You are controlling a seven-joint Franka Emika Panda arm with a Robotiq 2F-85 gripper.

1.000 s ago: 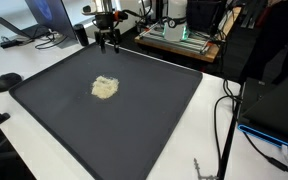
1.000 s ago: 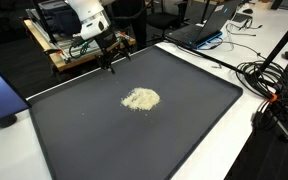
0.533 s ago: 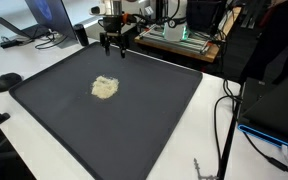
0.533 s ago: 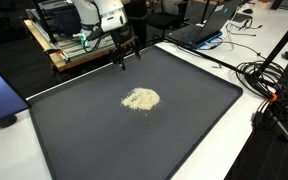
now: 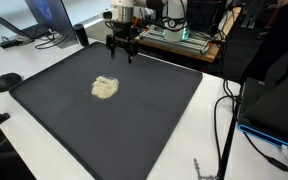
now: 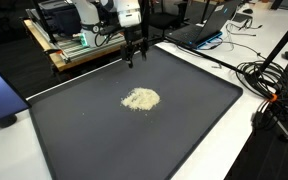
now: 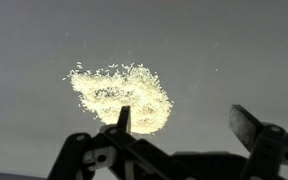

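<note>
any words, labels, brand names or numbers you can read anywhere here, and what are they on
No text can be read in any view.
Dark grey flat mat: plain, no print.
Pale yellow pile of loose grains: no marking.
Blue-lit laptop screen: content too blurred to read.
Black end effector: no legible label.

Soft, even light lies flat on the mat [image 5: 144, 110], hardly a shadow; my wrist view is brighter, grainy, my fingers [image 7: 249, 128] dark and blurred.
</note>
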